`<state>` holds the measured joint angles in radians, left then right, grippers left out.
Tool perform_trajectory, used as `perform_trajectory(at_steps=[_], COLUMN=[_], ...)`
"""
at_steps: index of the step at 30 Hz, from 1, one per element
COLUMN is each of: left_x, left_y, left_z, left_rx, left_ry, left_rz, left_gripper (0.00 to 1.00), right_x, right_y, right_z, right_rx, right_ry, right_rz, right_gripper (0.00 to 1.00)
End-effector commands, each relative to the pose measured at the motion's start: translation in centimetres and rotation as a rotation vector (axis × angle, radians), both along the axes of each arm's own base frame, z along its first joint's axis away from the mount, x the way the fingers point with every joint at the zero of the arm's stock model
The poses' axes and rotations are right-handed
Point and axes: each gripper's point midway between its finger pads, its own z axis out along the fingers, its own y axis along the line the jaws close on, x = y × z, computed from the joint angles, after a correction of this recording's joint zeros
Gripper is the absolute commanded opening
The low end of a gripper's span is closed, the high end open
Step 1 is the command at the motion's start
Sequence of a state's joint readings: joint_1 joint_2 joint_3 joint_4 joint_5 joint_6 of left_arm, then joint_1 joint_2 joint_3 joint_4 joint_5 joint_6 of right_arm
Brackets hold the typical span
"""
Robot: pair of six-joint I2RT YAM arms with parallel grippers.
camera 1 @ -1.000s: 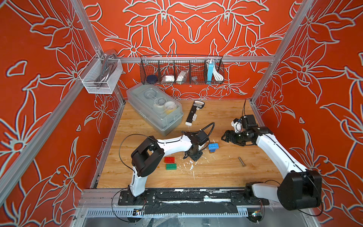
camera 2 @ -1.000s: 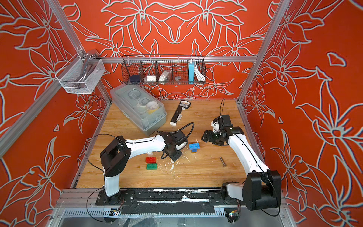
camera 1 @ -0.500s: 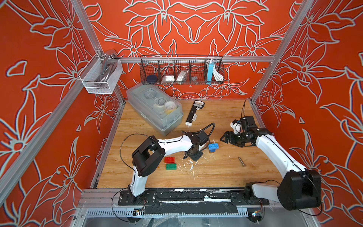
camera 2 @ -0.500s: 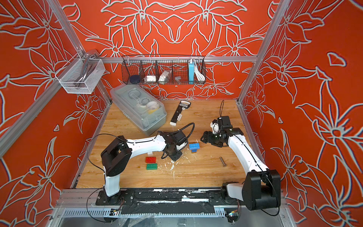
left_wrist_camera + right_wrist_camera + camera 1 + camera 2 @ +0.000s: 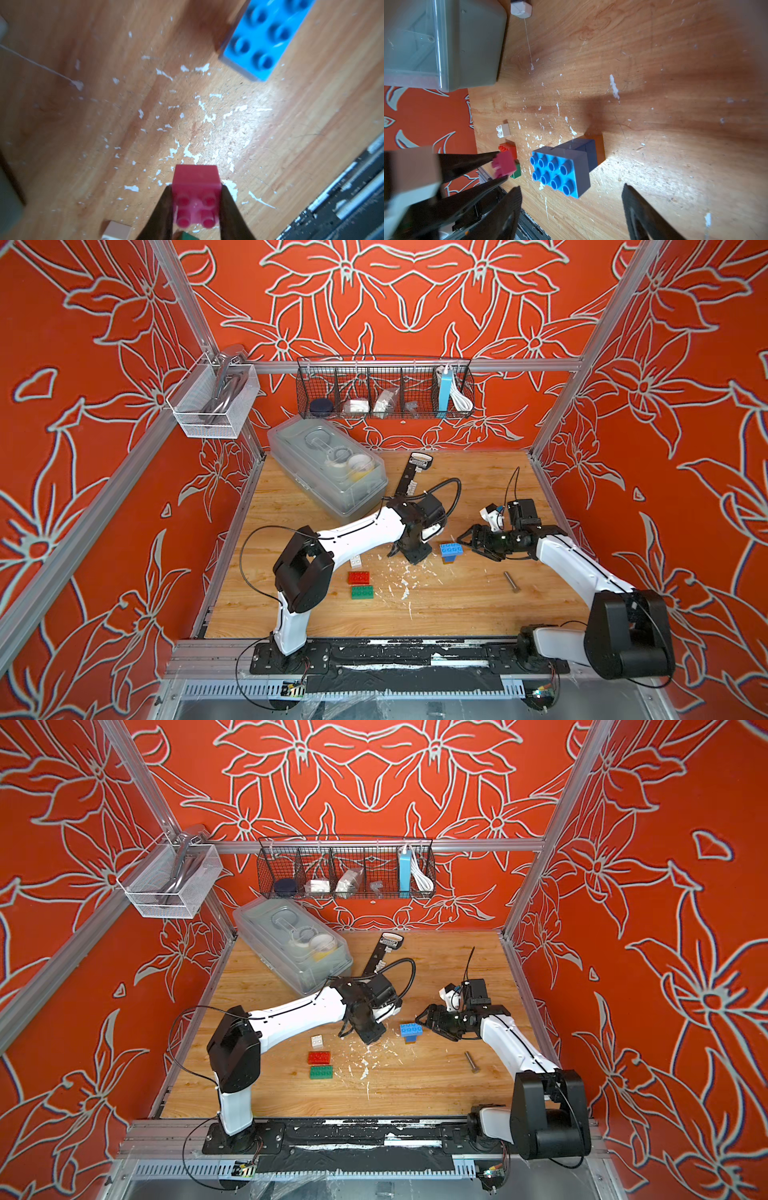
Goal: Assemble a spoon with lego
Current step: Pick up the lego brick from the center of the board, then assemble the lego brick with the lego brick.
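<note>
Pink 4-stud brick (image 5: 196, 180) clamped in the left tool (image 5: 196, 187); right tool (image 5: 571, 188) gapes empty near glossy blue 8-stud brick (image 5: 556, 170).

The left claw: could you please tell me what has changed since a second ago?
The left claw closed onto the pink brick. The right claw stayed open near the blue stack; the red brick, green brick and white brick lie unmoved.

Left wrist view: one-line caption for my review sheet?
Left gripper shut on a pink brick, the wide light blue brick nearby on the wooden table.
</note>
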<state>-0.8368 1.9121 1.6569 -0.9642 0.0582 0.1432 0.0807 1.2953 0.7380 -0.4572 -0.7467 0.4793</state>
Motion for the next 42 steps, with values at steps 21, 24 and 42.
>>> perform_trajectory(at_steps=[21,24,42], left_x=[-0.1,-0.2,0.1], left_y=[-5.4,-5.7,-6.7], left_z=[5.2,4.7,2.6], left_rx=[-0.023,-0.01,0.001], left_ry=[-0.015,0.006,0.049], left_rz=[-0.452,-0.449,-0.472], left_gripper=[0.0,0.0,0.0], right_x=[-0.2,-0.2,-0.2], right_y=[1.7,1.6,2.4], right_z=[-1.6,-2.0,-2.5], right_rx=[0.262,0.261,0.364], right_ry=[-0.077,-0.071,-0.051], right_rz=[-0.013,-0.014,-0.006], right_gripper=[0.78,0.78,0.69])
